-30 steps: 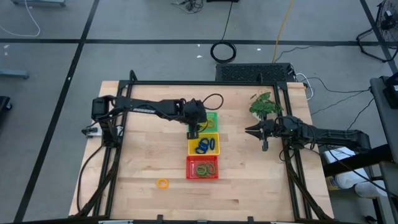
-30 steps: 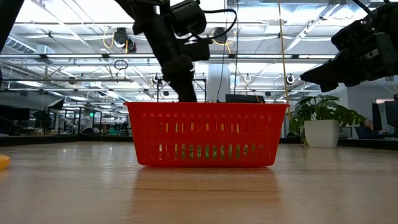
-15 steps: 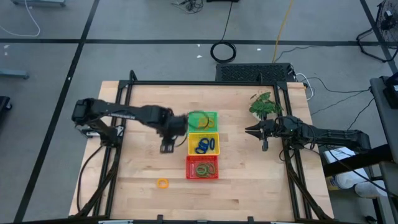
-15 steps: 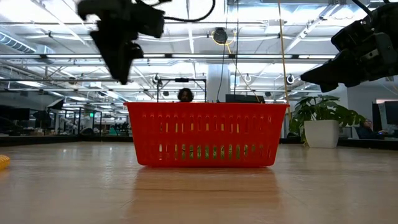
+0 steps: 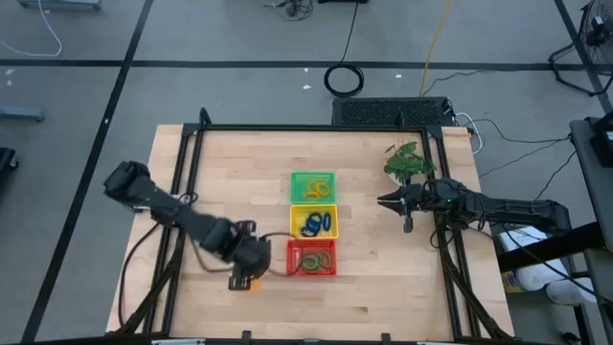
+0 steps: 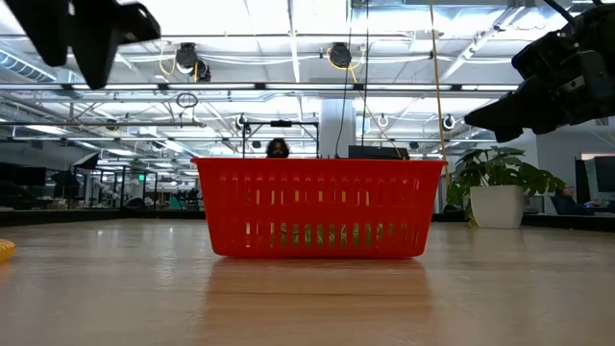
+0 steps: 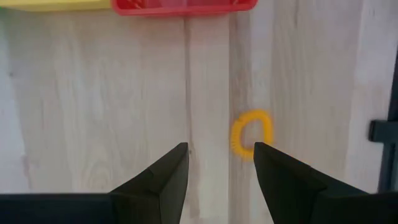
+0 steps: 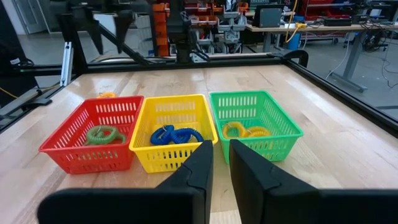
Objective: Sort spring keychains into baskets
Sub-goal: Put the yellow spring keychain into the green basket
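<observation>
Orange-yellow and alone on the bare wood, the last loose spring keychain lies just beside the red basket, and the left gripper hangs above it with its fingers apart and nothing between them. In the left wrist view the coil sits off toward one fingertip rather than centred in the gap, and that is where I judge the main risk lies: a straight descent from here could bring that finger down onto the ring, flattening it or flicking it across the table instead of straddling it. The coil is light and springy, so even a glancing touch may send it skidding. Which bin it belongs in also matters; similar orange-yellow coils lie in the green basket, blue ones in the yellow basket, green ones in the red, so a drop into the nearest bin would missort it. The right gripper waits near the potted plant, fingers nearly together, empty.
</observation>
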